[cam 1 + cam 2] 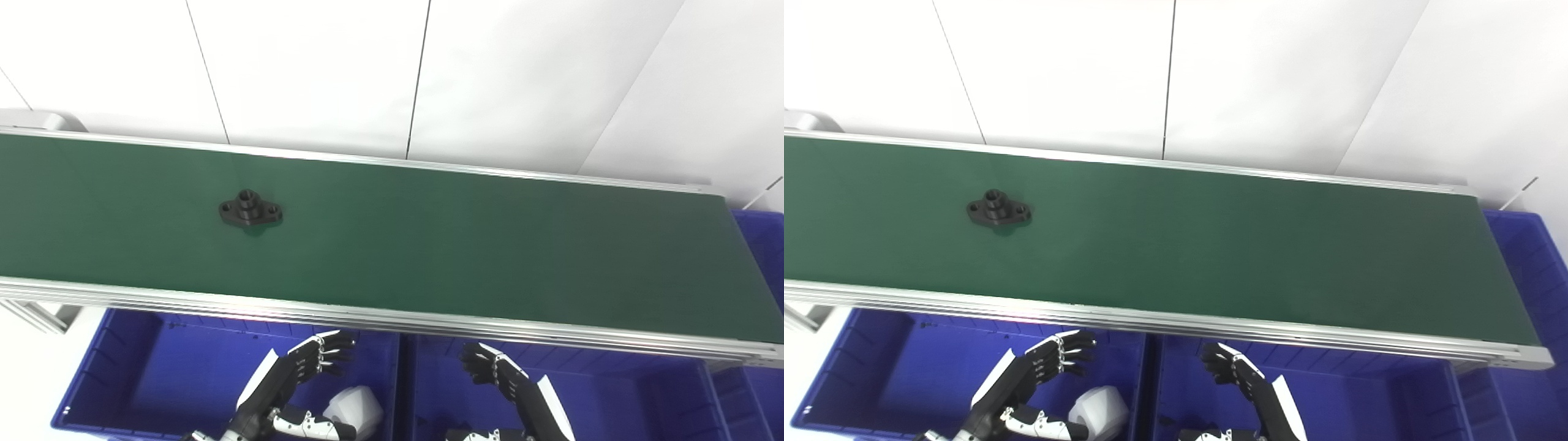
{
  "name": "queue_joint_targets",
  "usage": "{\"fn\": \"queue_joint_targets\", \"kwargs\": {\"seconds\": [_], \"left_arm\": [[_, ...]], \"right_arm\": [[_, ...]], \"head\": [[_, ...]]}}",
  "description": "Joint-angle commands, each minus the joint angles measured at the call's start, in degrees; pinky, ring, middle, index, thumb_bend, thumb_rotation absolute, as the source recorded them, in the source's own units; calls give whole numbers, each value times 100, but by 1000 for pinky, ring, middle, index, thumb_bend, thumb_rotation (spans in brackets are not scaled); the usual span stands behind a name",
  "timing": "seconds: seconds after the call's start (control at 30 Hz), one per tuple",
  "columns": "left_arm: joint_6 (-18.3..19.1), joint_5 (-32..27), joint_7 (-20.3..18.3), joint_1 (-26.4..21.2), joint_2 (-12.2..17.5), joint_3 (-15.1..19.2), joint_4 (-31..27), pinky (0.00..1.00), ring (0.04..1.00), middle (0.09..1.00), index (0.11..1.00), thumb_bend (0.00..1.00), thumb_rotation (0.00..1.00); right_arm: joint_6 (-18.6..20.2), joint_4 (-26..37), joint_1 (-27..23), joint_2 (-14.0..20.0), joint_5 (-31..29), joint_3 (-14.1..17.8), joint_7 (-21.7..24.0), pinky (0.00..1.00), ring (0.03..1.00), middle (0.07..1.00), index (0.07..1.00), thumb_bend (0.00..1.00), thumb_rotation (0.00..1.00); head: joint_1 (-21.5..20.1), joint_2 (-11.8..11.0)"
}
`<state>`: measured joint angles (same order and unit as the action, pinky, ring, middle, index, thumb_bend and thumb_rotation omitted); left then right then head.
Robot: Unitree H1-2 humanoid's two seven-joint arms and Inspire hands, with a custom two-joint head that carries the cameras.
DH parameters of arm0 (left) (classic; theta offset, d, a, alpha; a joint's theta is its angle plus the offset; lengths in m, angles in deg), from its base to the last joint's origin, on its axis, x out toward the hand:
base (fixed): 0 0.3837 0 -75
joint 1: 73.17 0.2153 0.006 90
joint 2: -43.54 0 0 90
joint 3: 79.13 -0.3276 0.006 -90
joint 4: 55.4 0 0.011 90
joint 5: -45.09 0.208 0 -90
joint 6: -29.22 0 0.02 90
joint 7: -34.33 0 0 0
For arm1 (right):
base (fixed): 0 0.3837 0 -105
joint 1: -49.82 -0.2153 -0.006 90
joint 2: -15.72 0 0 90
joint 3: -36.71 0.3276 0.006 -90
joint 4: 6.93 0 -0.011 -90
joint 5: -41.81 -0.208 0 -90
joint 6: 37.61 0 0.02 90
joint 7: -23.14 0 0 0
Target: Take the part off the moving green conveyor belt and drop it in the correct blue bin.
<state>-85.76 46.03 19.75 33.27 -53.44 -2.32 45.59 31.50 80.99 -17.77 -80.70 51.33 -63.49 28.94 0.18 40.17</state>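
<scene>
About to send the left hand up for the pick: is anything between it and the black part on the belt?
Yes: the silver aluminium rail along the near edge of the green conveyor belt. The open left robot hand sits below it over a blue plastic bin; the black flanged metal part lies beyond, further left.

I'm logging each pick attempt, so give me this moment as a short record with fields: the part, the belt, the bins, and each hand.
part: black flanged part, lying on the belt's left half, untouched
belt: green conveyor belt, carrying only that part in view
bins: blue bin below the belt's near edge on the left, second blue bin beside it, third bin at the belt's right end
left hand: left hand open, holding nothing, over the left bin
right hand: right hand open, holding nothing, over the second bin
</scene>
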Motion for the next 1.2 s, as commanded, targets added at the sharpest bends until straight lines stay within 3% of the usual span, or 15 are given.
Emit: {"fn": "queue_joint_targets", "kwargs": {"seconds": [0.0,0.43,1.17], "left_arm": [[-195,-64,-17,-64,24,18,-144,655,752,804,791,847,130],[-194,-67,-25,-73,7,13,-141,657,744,804,792,851,128],[-195,-82,-38,-77,-3,-8,-89,656,750,806,793,848,126]], "right_arm": [[-163,122,-17,-4,-85,22,-9,725,764,779,814,794,133],[-155,109,-27,-17,-114,41,-25,717,762,772,800,795,127],[-588,6,-27,-85,134,99,-410,688,718,743,766,784,166]], "head": [[-3,3],[6,-2],[52,-105]]}}
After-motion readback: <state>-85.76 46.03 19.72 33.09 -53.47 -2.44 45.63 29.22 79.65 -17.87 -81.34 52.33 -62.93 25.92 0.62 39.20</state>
